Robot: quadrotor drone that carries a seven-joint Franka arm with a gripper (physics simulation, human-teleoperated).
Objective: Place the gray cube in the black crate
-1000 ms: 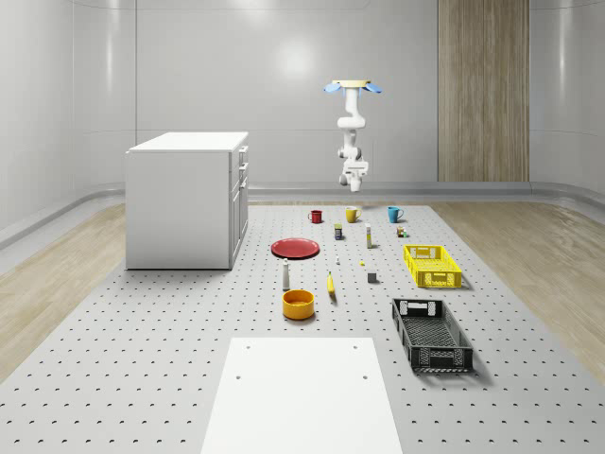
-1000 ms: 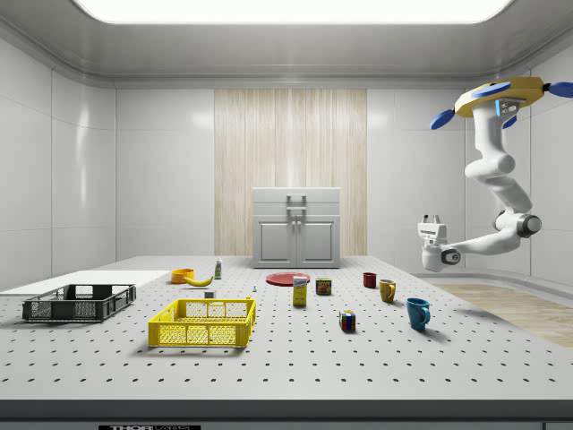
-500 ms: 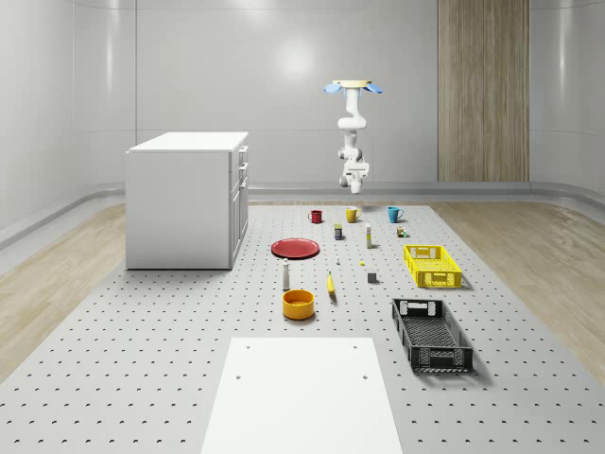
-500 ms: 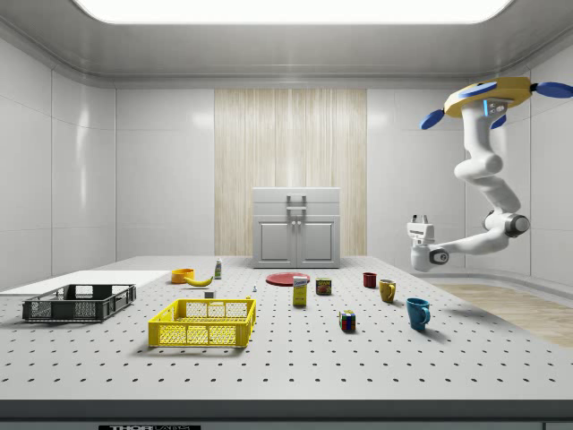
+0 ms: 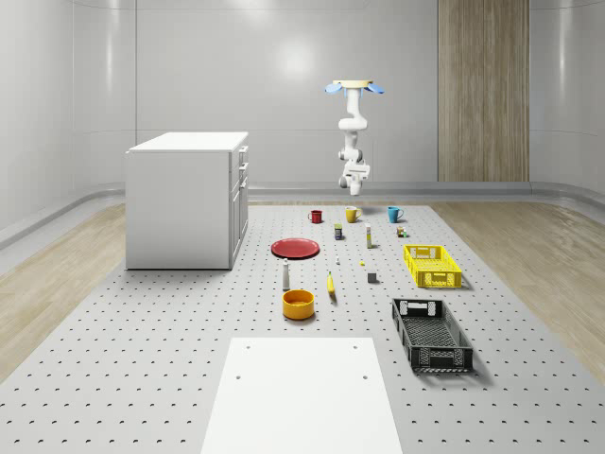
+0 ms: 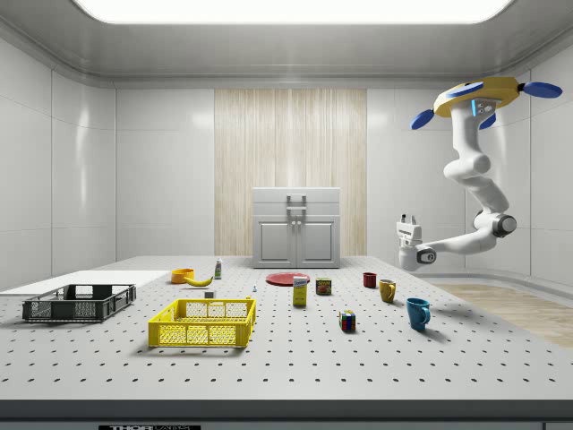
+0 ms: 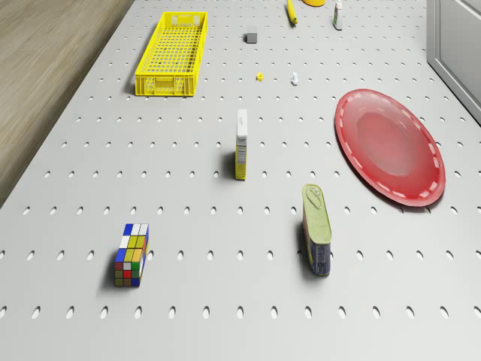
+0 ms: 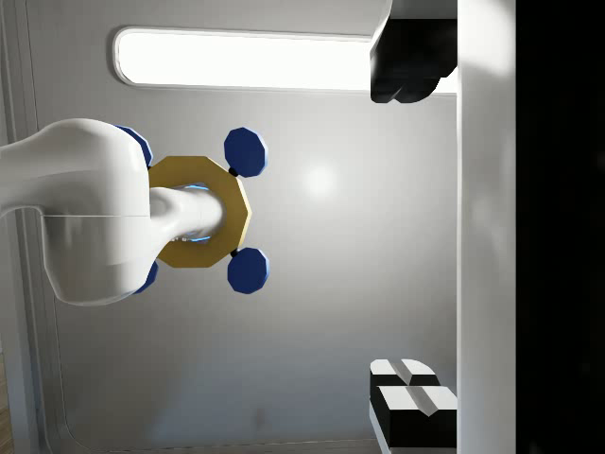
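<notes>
The drone (image 6: 479, 92) hovers high over the far end of the counter (image 5: 189, 378) in the whole-scene view, above the mugs, w/ the arm folded under it. In the side view the claw (image 6: 408, 219) hangs well above the counter's right part, tilted upward toward the ceiling. In the wrist view the two fingertips (image 8: 408, 402) stand wide apart, so the claw is open & empty.

The gray cube (image 5: 372, 277) sits on the counter, mid-right in the whole-scene view, between the yellow crate (image 5: 432, 266) & the banana (image 5: 331, 283). It is well apart from the claw. The black crate (image 5: 431, 333) lies nearer the camera, right side, w/ nothing visible in it. Approach step looks barely begun.

Risks from here, judged:
- Long descent past the tall box (image 7: 241, 144), can (image 7: 317, 229) & Rubik's cube (image 7: 131, 254); a low arm swing could knock them.
- The cube is small; drone drift during the grasp could push it off target or give a corner pinch that slips.
- The yellow crate is close by, so the wrong crate is an easy mix-up.
- Release too high over the black crate: the cube could bounce out.
</notes>
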